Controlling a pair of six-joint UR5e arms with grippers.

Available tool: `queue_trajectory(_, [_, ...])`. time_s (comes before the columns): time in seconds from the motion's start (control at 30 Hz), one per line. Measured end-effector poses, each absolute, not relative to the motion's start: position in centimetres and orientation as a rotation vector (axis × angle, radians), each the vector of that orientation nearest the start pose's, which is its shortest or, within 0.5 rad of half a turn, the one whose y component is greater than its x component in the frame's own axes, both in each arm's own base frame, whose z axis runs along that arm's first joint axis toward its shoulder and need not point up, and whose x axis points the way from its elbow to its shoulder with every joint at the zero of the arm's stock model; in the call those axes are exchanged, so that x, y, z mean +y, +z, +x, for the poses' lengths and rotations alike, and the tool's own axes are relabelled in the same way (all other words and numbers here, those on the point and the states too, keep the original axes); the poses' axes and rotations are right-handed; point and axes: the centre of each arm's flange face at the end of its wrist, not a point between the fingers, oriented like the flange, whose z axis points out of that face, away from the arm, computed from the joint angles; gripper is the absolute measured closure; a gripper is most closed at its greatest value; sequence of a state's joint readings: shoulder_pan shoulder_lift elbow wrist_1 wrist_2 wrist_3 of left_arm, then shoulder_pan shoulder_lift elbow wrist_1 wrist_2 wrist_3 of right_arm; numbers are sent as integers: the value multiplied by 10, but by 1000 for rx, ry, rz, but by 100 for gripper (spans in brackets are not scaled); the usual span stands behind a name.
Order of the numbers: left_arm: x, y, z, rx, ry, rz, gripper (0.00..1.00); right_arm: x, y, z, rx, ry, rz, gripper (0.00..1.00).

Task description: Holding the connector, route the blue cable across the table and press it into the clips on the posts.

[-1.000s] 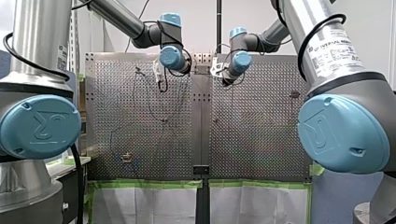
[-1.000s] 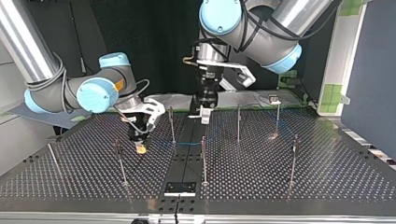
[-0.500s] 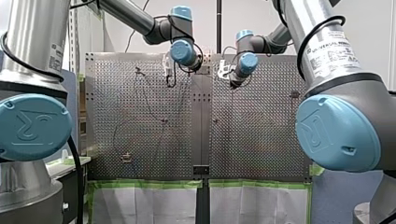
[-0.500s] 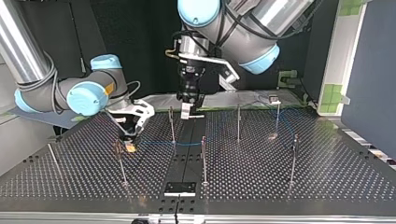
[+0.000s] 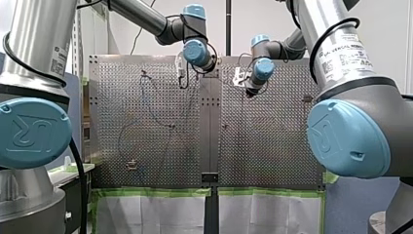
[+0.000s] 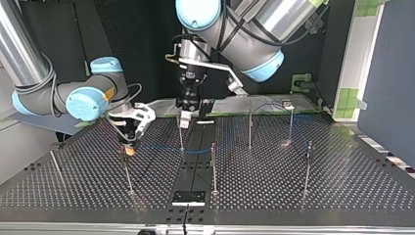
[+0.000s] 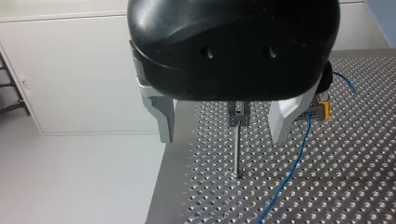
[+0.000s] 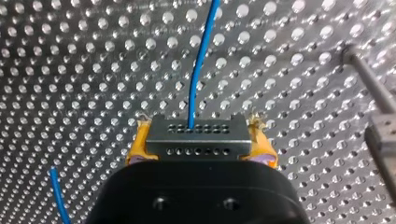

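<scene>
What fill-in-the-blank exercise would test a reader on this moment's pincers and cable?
My right pincer is shut on the ____. The cable leaving it is ____. My left pincer is ____, with a post showing between its fingers.
Missing words: connector; blue; open.

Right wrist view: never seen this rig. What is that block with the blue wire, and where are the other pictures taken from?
Two robot arms work at a perforated table with thin upright posts. The front view looks from behind the arms, the top view faces them from across the table, each wrist view looks along one gripper. Here my right gripper, with yellow pads, is shut on the connector, from which the blue cable runs over the table. My left gripper is open and empty, a post ahead of it.
</scene>
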State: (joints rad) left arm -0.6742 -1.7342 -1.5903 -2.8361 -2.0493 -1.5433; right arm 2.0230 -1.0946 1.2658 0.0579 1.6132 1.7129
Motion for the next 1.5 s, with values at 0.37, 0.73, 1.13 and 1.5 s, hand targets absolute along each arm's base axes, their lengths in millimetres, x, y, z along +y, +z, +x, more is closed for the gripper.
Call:
queue_trajectory(0.37, [-431,406,402,1527,-61,133,0,-541,352,393,-1248,1411,1644,100])
queue_trajectory(0.73, [-441,399,442,1514,30,73,0,-542,352,391,-1226,1395,1649,100])
queue_trajectory(1.13, [-445,422,471,1462,31,24,0,-542,352,391,-1225,1395,1648,100])
queue_trajectory(1.5, [-453,395,503,1486,57,25,0,-545,352,387,-1226,1390,1643,100])
